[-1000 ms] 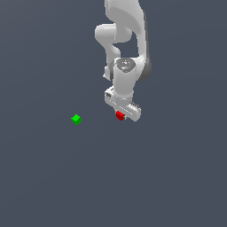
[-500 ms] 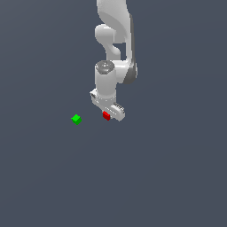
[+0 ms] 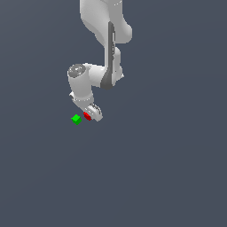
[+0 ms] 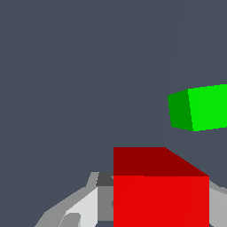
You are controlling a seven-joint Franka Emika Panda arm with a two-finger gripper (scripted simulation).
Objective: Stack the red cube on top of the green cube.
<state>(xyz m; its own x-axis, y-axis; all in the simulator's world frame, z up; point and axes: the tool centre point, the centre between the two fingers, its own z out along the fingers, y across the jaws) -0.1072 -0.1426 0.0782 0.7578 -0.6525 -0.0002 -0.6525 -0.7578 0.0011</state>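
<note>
In the exterior view the red cube (image 3: 87,116) sits between the fingers of my white gripper (image 3: 88,115), which is shut on it. The green cube (image 3: 76,119) rests on the grey floor just to the exterior view's left of the red cube, a small gap apart. The wrist view shows the red cube (image 4: 159,190) large and close, held between grey fingers (image 4: 84,206), with the green cube (image 4: 199,107) beyond it and off to one side.
The white arm (image 3: 104,48) rises behind the gripper toward the top of the exterior view. A plain dark grey floor (image 3: 155,168) spreads all around both cubes.
The gripper has carried the red cube toward the exterior view's left, from well apart from the green cube to right beside it. The green cube has stayed put.
</note>
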